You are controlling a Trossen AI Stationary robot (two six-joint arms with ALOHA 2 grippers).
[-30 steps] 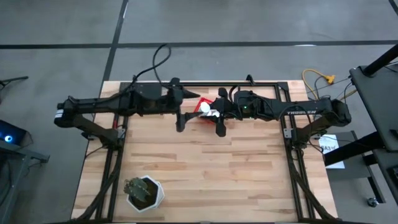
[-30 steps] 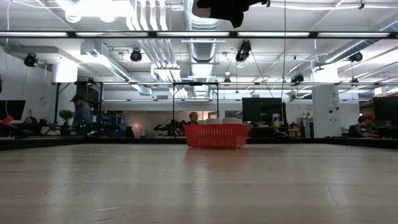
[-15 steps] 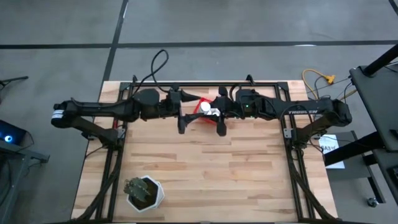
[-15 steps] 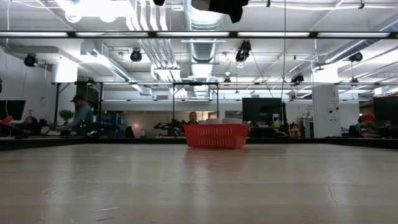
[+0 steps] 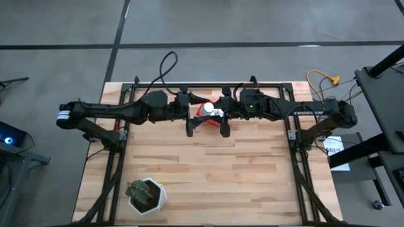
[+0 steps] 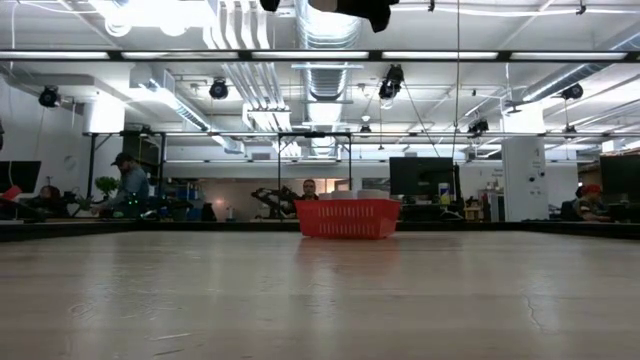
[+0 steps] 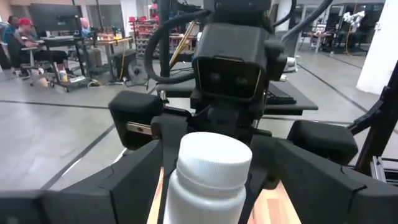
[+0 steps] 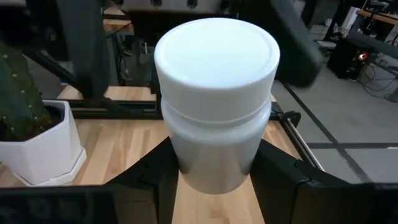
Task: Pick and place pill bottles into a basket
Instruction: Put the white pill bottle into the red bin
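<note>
Holding a pill bottle (image 8: 216, 99) clamped upright in my right pincer (image 5: 216, 115), above the red basket (image 6: 347, 217) at the surface's far edge. Left pincer (image 5: 197, 121) sits just opposite, fingers apart, bottle between them w/o contact. Best to lower straight before releasing. "TROSSEN" reads on right arm.

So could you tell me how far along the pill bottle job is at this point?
Done: white bottle tops show above the red basket's rim; their number can't be told. In hand: the right gripper holds a pill bottle above the basket, the open left gripper facing it. Left: dropping this bottle in.
</note>
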